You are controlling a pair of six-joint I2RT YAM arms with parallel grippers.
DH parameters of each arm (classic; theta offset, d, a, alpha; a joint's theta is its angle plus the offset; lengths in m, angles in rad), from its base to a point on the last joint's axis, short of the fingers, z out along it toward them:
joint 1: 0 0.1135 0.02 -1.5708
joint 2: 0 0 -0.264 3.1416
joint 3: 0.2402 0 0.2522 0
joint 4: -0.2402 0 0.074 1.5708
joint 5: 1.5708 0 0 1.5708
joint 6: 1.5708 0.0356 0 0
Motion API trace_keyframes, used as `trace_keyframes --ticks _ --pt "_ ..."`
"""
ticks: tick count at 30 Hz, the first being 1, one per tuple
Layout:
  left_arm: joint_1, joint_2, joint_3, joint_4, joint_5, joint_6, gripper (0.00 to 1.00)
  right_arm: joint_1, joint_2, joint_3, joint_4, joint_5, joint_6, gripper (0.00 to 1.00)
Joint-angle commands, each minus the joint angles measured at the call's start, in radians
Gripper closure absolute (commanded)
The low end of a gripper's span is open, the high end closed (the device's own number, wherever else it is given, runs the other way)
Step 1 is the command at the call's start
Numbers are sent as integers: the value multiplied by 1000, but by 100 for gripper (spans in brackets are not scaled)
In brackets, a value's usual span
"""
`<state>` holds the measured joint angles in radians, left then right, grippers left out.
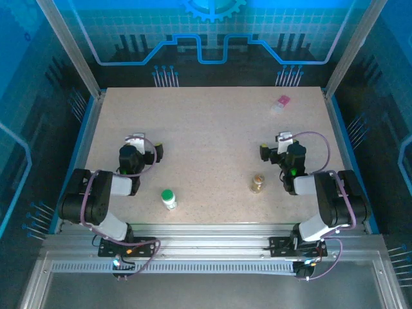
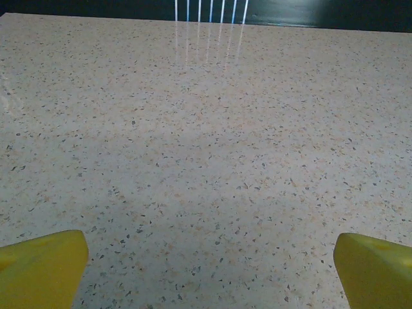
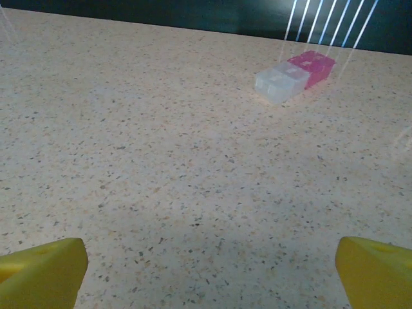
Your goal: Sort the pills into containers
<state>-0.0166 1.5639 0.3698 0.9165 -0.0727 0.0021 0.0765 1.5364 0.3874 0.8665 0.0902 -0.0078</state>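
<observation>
From above, we see the speckled beige table (image 1: pixel 212 129) with both arms drawn back toward the lower edge of the frame. The left gripper (image 1: pixel 147 145) at centre left and the right gripper (image 1: pixel 275 145) at centre right each hang over bare surface with nothing between their jaws. A white bottle with a green cap (image 1: pixel 168 199) stands at lower centre-left and a translucent amber bottle with a tan cap (image 1: pixel 258 183) at lower centre-right, both upright and capped. A small clear-and-pink box (image 1: pixel 280 103) lies well apart from them in the upper right. We cannot tell from this height whether any pills lie on the table. In the left wrist view, the left gripper (image 2: pixel 209 277) shows its yellow fingertips (image 2: pixel 42 267) in the two bottom corners, spread wide over the table (image 2: pixel 206 129) and gripping nothing. In the right wrist view, the right gripper (image 3: pixel 209 277) is splayed just as wide and holds nothing, with the clear-and-pink box lying flat in the upper right, its clear half toward the camera and its pink half behind. We judge the sorting not yet begun: no container is uncapped or in hand, the three sit scattered, and every step of the task is left to do.
</observation>
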Motion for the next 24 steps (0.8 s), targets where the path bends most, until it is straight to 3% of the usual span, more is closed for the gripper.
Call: trace_keyframes --ticks 1,12,24 --pt "9 -14 16 -2 23 16 1 0 -2 13 10 -24 -22 0" --pt "9 -15 17 -6 24 16 1 0 -1 13 9 -26 -21 0" --pt "66 -15 1 22 119 -29 1 -31 -4 3 26 -21 26 0"
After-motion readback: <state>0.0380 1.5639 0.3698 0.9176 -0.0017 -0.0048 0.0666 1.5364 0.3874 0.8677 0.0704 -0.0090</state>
